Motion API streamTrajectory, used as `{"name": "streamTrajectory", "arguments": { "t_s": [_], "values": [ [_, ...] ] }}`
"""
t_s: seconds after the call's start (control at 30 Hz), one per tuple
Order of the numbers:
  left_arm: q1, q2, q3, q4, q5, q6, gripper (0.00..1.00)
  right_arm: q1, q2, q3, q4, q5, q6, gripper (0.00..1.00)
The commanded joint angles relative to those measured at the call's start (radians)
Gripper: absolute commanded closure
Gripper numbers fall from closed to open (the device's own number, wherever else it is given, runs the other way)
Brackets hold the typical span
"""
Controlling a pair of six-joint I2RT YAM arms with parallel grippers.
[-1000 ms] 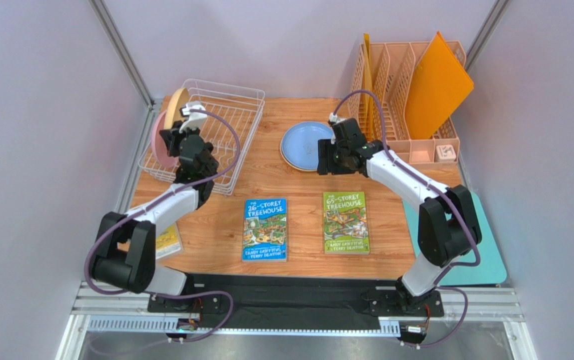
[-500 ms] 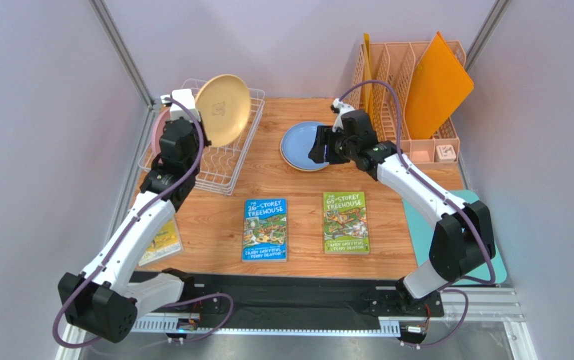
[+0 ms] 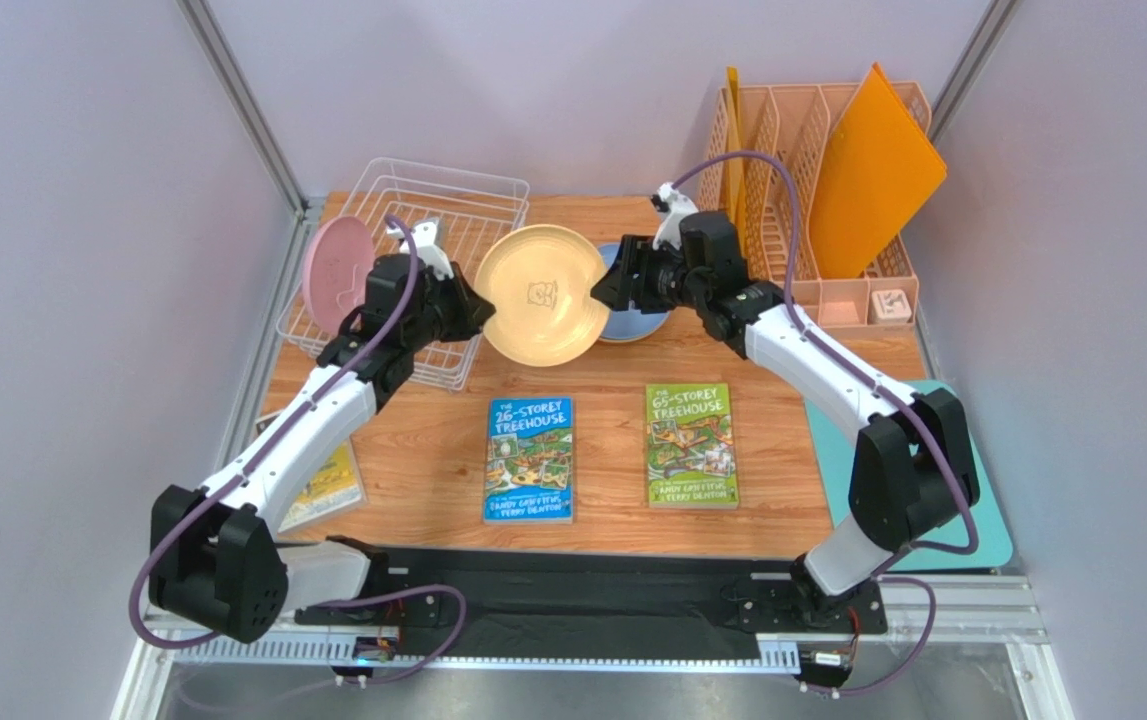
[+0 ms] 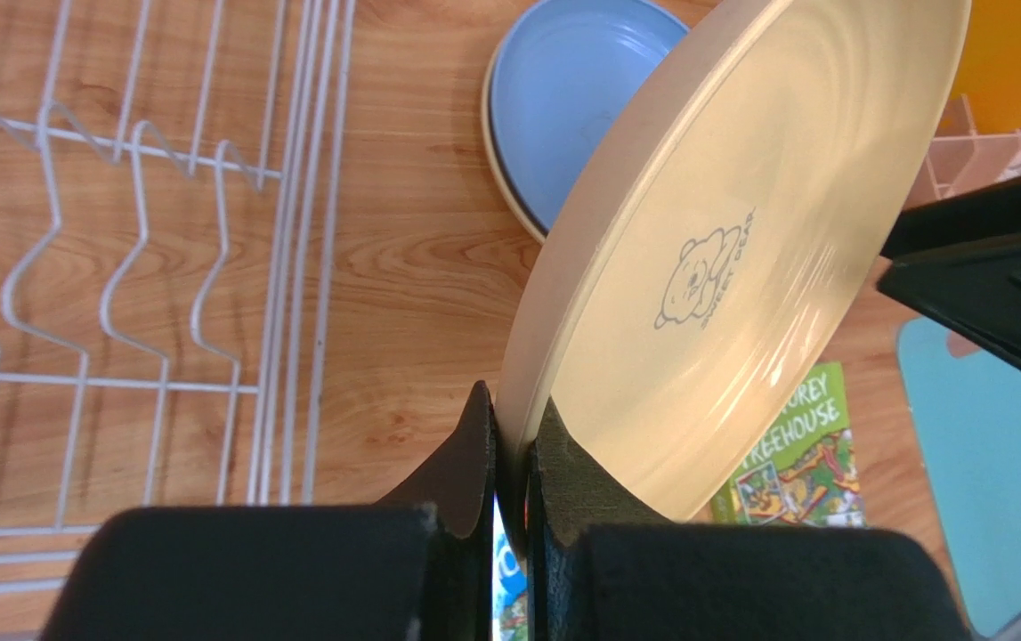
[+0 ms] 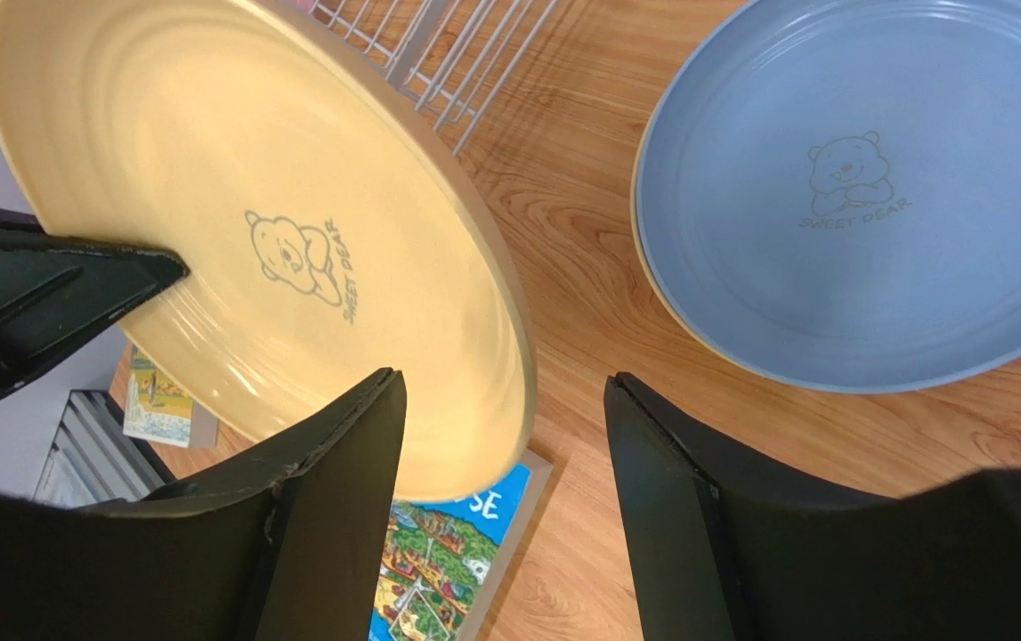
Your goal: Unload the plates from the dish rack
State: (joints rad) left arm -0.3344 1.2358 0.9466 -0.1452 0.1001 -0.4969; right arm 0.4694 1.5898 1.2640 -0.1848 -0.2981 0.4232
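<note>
The left gripper [image 4: 516, 430] is pinched shut on the rim of a cream plate [image 4: 730, 254] and holds it tilted in the air, clear of the rack [image 4: 141, 200], which lies just to the gripper's left. The right gripper [image 5: 502, 390] faces it from the other side, its jaws about half apart, with the plate's far rim in the gap between them; whether a finger touches the rim cannot be told.

Beyond the left gripper, the blue plate [image 5: 863, 187] lies flat on the table, with a tan plate [image 4: 490, 140] showing as a thin rim beneath it. The pink plate [image 3: 336, 270] stands on edge at the rack's far-left end, behind the left arm.

Below the held plate, on the side toward the arm bases, lie two books – blue [image 3: 530, 458] and green [image 3: 690, 444]. A peach organizer [image 3: 790, 150] with an orange folder [image 3: 872, 165] stands close behind the right gripper, hemming that side in.

The table [image 3: 609, 510] is light wood with a teal mat [image 3: 985, 510] at its right edge, and pale walls enclose three sides. Bare wood lies between the rack and the blue plate, under the cream plate.
</note>
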Motion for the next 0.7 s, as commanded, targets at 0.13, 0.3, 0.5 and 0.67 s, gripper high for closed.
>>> {"name": "streamTrajectory", "arguments": {
  "t_s": [0.13,0.3,0.5,0.67],
  "values": [
    [-0.005,-0.001,-0.005,0.127,0.142,-0.097,1.0,0.006,0.081,0.026,0.059,-0.027,0.023,0.53],
    [-0.005,-0.006,-0.006,0.116,0.113,-0.077,1.0,0.005,0.073,0.008,0.054,0.017,-0.003,1.0],
    [-0.005,-0.004,0.003,0.067,-0.017,0.041,0.32,-0.021,0.099,0.122,-0.076,0.215,-0.029,1.0],
    [-0.005,-0.051,-0.006,0.048,-0.199,0.167,0.14,-0.089,0.243,0.302,-0.231,0.26,-0.018,1.0]
  ]
}}
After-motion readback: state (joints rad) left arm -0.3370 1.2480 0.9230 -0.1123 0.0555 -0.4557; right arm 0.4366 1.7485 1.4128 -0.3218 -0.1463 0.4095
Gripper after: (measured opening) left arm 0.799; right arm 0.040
